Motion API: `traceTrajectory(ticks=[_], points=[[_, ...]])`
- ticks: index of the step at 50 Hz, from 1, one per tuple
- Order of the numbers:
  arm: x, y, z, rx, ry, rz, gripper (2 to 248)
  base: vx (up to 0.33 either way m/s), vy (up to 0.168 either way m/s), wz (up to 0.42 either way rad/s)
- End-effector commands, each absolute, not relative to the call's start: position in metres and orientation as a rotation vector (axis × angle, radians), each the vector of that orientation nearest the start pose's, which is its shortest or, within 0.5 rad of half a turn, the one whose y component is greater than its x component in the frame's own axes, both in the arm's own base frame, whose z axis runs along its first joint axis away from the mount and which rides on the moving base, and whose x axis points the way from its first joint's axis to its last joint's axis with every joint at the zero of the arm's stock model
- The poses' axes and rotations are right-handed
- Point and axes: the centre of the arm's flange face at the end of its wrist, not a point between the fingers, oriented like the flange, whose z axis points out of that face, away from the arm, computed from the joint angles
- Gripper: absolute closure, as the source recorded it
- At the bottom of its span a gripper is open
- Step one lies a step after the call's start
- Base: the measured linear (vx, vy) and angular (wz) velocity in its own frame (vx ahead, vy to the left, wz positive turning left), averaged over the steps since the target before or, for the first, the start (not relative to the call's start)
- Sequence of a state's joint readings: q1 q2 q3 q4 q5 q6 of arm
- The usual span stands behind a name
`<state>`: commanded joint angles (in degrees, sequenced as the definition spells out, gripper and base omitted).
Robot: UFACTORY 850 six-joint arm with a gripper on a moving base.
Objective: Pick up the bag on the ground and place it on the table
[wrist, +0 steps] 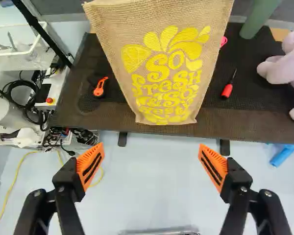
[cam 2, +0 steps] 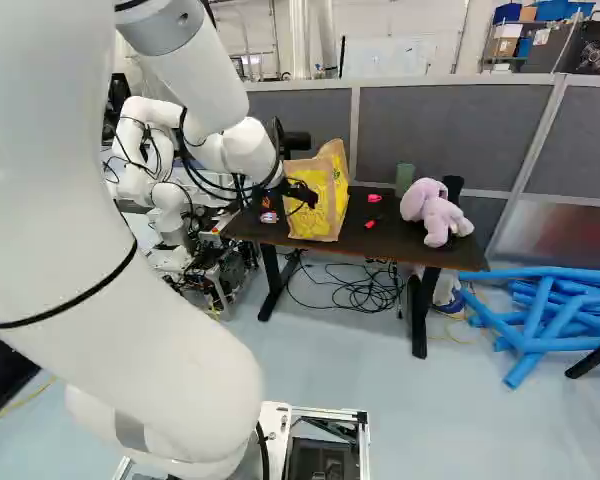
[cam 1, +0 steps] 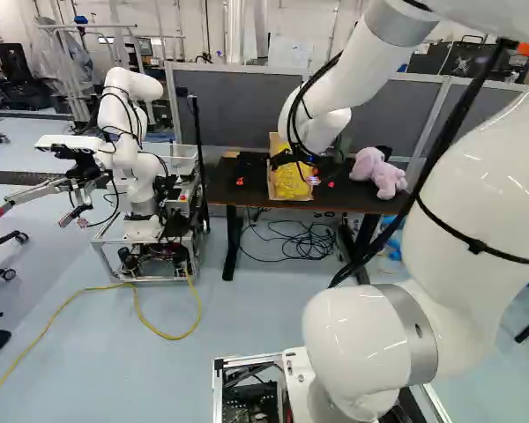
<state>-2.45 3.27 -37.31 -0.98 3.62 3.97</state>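
We see the bag (wrist: 166,73) on the table (wrist: 264,128), a tan, woven-looking thing with yellow printing on its face. It stands with its bottom by the table's front edge, and as far as we can judge, with its top out of the wrist view, it is upright. The gripper (cam 2: 292,200) is in front of it, fingers spread wide with nothing clamped between their orange pads (wrist: 90,167). In the wrist view we find the bag ahead of them, apart from both.

On one side of the bag lies an orange-handled tool (wrist: 99,87); on the other, a red-handled screwdriver (wrist: 227,90) and a small pink thing (wrist: 223,41). Past those stands a green cylinder (wrist: 258,19), with the pinkish plush toy (cam 2: 435,210) near it, toward the right end of the table in the right base view.

Under the table we see a tangle of black cables (cam 2: 350,290) on the floor (cam 2: 330,370). Blue foam tubes (cam 2: 545,315) are heaped at the right of the right base view. Grey partitions (cam 2: 450,135) stand behind the table. At the left of the left base view we have another robot (cam 1: 141,181), and a yellow cable (cam 1: 79,291) curves over the floor in front of it.
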Motion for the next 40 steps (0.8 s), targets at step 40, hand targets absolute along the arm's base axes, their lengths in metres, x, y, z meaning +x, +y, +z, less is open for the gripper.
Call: traceTrajectory(ticks=[40], points=[[0.348, -0.006, 0.406, -2.727, 0.056, -1.547, 3, 0.0, 0.0, 0.0]])
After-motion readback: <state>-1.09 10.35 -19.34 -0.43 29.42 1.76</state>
